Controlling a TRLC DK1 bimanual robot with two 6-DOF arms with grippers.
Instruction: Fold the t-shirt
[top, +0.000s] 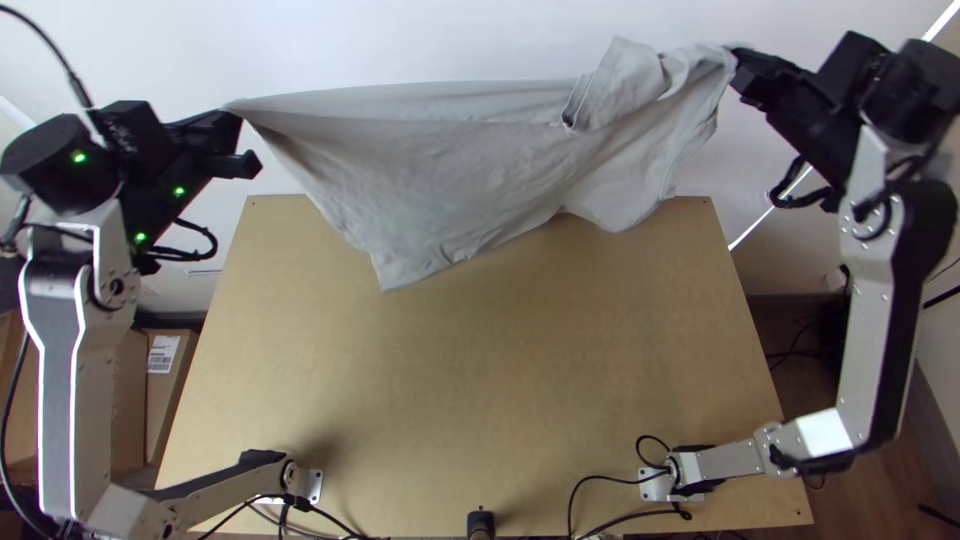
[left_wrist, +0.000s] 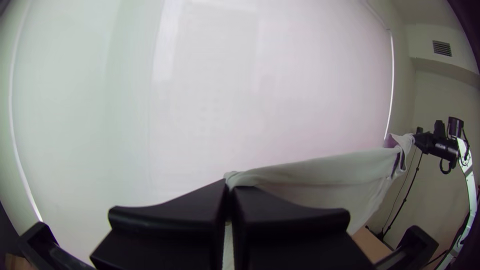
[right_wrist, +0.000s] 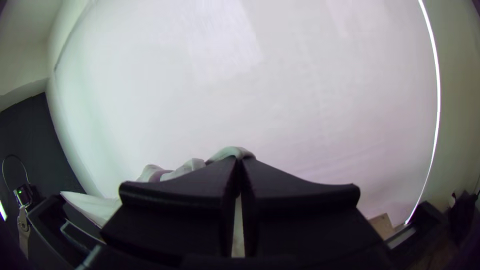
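Both grippers hold a light grey t-shirt (top: 440, 170) stretched in the air over the table's far part, its lower edge hanging with a pointed corner. My left gripper (top: 232, 135) is shut on the shirt's left upper end; in the left wrist view the left gripper (left_wrist: 230, 192) pinches the cloth (left_wrist: 320, 172) at its fingertips. My right gripper (top: 738, 62) is shut on the bunched right upper end, where a fold with a dark-edged opening shows. In the right wrist view, cloth (right_wrist: 190, 166) comes out at the tips of the right gripper (right_wrist: 239, 162).
The wooden table (top: 520, 350) lies below, with cables (top: 620, 515) and arm bases along its near edge. A white sheet-like backdrop (left_wrist: 200, 100) stands behind. Cardboard boxes (top: 165, 385) are on the floor at the left.
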